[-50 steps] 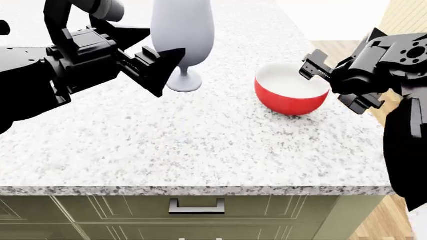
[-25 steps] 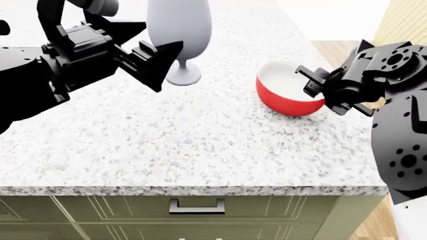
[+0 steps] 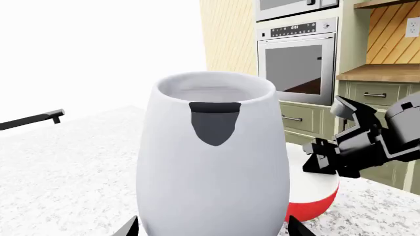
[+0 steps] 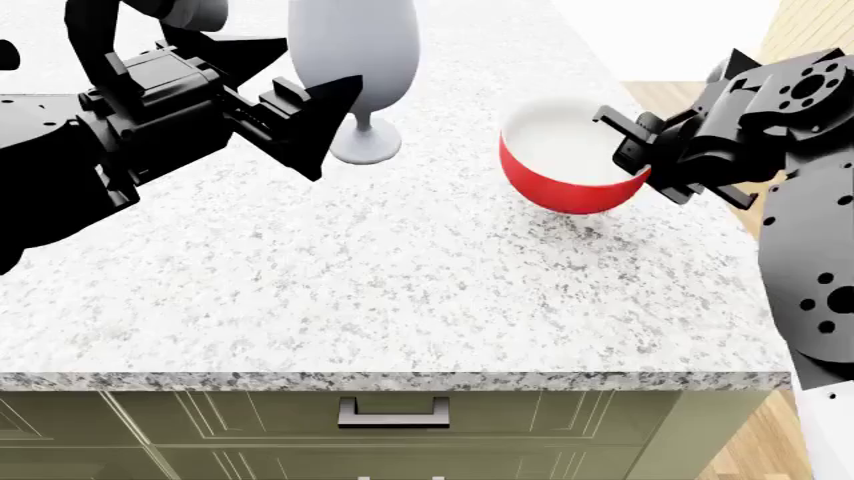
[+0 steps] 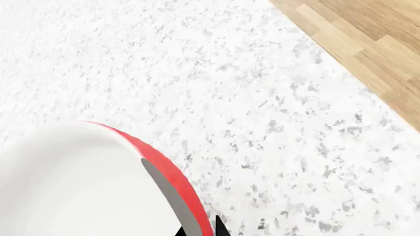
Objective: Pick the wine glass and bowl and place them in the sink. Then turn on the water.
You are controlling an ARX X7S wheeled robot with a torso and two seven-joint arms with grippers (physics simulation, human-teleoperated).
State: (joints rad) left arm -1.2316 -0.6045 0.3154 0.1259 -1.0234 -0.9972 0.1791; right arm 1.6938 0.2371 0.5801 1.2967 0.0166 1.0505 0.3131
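Note:
The pale grey-white wine glass [image 4: 354, 50] is held upright over the granite counter [image 4: 400, 290]. My left gripper [image 4: 323, 62] is closed on the glass, one finger on each side of its bowl. The glass [image 3: 213, 162] fills the left wrist view, between my left gripper's [image 3: 213, 228] two tips. The red bowl [image 4: 567, 170], white inside, hangs just above the counter with its shadow under it. My right gripper [image 4: 627, 150] is shut on its right rim. In the right wrist view the rim of the bowl [image 5: 167, 172] sits pinched in my right gripper [image 5: 200, 231]. The sink is out of view.
The counter's right edge runs close behind the bowl, with wooden floor [image 5: 367, 39] beyond. A drawer with a dark handle [image 4: 394, 410] sits below the front edge. An oven [image 3: 298, 61] and cabinets stand across the room. A thin black bar [image 3: 33, 118] shows far along the counter.
My right gripper came onto the bowl's rim and shut there. The bowl has risen off the counter and shifted slightly left. The left gripper and wine glass have barely moved.

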